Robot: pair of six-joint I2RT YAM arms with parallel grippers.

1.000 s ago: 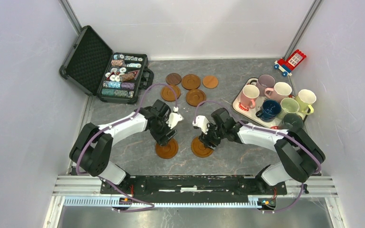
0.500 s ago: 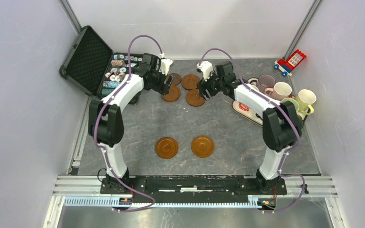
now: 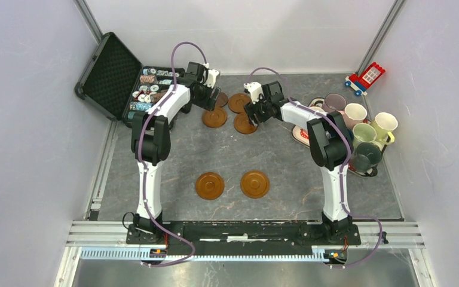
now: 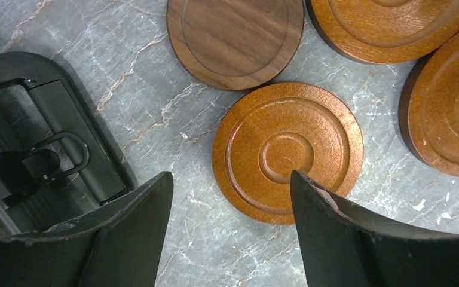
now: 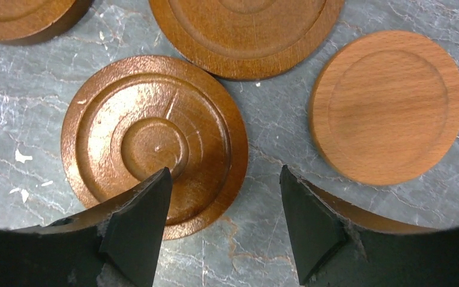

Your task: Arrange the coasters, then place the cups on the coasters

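**Thin wooden discs, both end effectors spread above them**

Two coasters lie side by side on the near tabletop. The others are clustered at the far edge, where both arms reach. The left end effector hangs released, jaws wide, over an orange ringed coaster that sits just beside a dark coaster. The right end effector is likewise spread and grasping nothing. One finger overlaps the edge of a glossy ringed coaster, and a pale coaster lies apart to its side.

These discs look stiff, light and low, lying flat on the stone-patterned surface. The lacquer on the ringed ones shines, so they are probably slick. The likely hold is across the rim, fingertips down to the tabletop on opposite edges, at sides where no neighbour crowds in. A pinch that lands high may skate off the bevel.

The cups wait on the tray at the right, partly behind the right arm. As ceramic they are probably heavier and chip-prone, so the wall at the lip would be the surer hold.
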